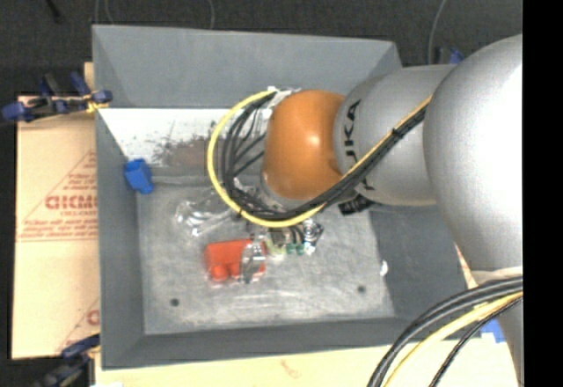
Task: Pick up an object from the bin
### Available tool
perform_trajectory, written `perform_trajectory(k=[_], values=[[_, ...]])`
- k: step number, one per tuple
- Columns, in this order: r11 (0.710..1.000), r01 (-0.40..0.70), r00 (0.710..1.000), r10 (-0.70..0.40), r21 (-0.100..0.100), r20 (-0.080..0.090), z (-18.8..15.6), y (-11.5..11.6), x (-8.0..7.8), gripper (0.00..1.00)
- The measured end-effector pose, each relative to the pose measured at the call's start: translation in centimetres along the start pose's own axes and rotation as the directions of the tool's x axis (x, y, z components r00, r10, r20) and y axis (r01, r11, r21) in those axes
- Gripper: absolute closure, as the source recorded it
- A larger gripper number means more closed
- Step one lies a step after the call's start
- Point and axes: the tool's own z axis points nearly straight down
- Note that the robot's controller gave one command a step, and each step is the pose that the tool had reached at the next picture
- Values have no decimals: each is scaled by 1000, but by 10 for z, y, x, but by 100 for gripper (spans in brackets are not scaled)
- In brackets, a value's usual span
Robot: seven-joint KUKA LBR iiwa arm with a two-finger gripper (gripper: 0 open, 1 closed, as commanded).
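The tip of my gripper (256, 259) pokes out from under the arm's orange cover near the middle of the bin, low over the floor. It sits against the right side of a red blocky thing (225, 259) wrapped in clear plastic. A crumpled clear plastic piece (199, 216) lies just up and left of that. A small green and black thing (304, 241) lies right of the gripper, partly hidden by the arm.
A small blue block (137, 176) rests against the bin's left wall, well apart from the others. The arm and its cables cover the bin's upper middle and right. Bare grey floor runs along the front and the left.
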Motion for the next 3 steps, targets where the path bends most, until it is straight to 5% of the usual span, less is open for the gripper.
perform_trajectory(k=[1,2,3], values=[[1000,-2,1000,2,0,2,-1,0,-1,100],[1000,-3,1000,3,-1,0,0,0,0,0],[1000,-4,1000,4,-1,3,-1,0,-1,100]])
